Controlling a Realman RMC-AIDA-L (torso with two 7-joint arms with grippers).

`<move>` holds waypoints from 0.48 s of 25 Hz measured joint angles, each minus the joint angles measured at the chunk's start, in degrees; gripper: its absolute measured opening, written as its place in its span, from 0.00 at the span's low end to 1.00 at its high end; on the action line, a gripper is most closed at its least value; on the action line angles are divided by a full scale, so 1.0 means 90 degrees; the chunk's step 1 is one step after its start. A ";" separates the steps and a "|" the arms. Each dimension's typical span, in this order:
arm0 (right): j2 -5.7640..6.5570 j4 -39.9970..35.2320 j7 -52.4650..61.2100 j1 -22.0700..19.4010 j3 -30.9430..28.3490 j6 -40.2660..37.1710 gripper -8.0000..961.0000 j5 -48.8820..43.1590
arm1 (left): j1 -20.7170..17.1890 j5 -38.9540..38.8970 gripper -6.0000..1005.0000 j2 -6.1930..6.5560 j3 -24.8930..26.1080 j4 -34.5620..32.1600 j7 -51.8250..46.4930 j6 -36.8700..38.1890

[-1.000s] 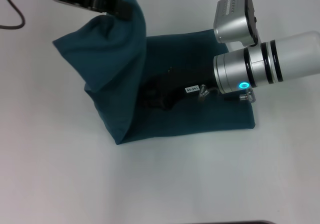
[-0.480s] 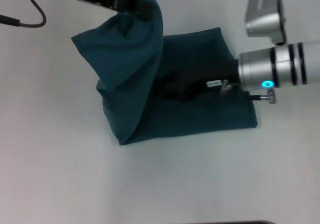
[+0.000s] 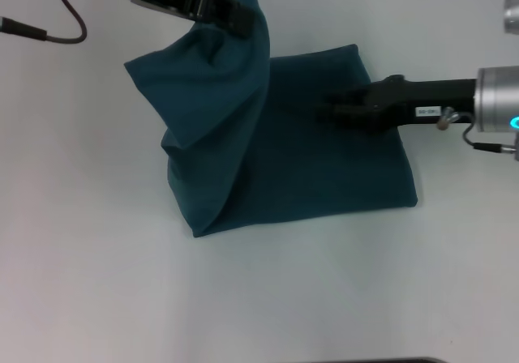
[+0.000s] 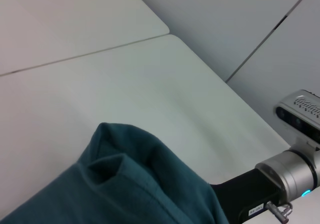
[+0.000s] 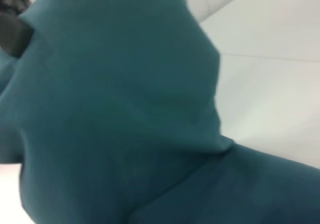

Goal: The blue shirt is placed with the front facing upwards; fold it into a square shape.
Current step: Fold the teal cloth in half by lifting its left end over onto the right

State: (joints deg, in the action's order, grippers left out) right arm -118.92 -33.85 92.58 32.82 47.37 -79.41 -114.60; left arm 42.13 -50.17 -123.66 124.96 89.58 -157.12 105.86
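The blue shirt (image 3: 324,168) lies partly folded on the white table, plain side up, no lettering showing. Its left part is lifted into a hanging fold (image 3: 211,112) that drapes over the flat layer. My left gripper (image 3: 247,10) holds the top of that fold at the far edge, shut on the cloth. My right gripper (image 3: 328,108) reaches in from the right, low over the flat layer's far half. In the left wrist view the raised cloth (image 4: 130,184) fills the near corner. The right wrist view is almost filled by teal fabric (image 5: 115,109).
White table (image 3: 97,282) surrounds the shirt on all sides. A black cable (image 3: 49,31) trails from my left arm at the far left. My right arm's silver wrist (image 3: 499,104) with its lit ring sits at the right edge.
My right arm has drawn back to the right, from the shirt's middle toward its right edge. My left gripper has carried the lifted fold a little to the right.
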 joint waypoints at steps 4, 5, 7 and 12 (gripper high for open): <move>0.0127 -0.0168 0.0151 -0.0104 0.0000 -0.0047 0.38 0.0002 | 0.0110 0.0009 0.10 -0.0014 -0.0046 -0.0125 -0.0079 -0.0154; 0.0155 -0.0177 0.0176 -0.0111 0.0000 -0.0049 0.38 0.0002 | 0.0132 0.0010 0.10 -0.0017 -0.0085 -0.0178 -0.0098 -0.0208; 0.0223 -0.0186 0.0214 -0.0122 -0.0005 -0.0057 0.38 0.0001 | 0.0168 0.0010 0.10 -0.0018 -0.0214 -0.0310 -0.0133 -0.0379; 0.0338 -0.0188 0.0221 -0.0134 -0.0131 -0.0128 0.38 -0.0017 | 0.0276 0.0009 0.10 -0.0023 -0.0407 -0.0620 -0.0177 -0.0708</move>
State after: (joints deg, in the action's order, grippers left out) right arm -115.88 -35.55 94.57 31.61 46.19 -80.56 -114.75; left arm 44.61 -50.09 -123.87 121.30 84.00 -158.71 99.48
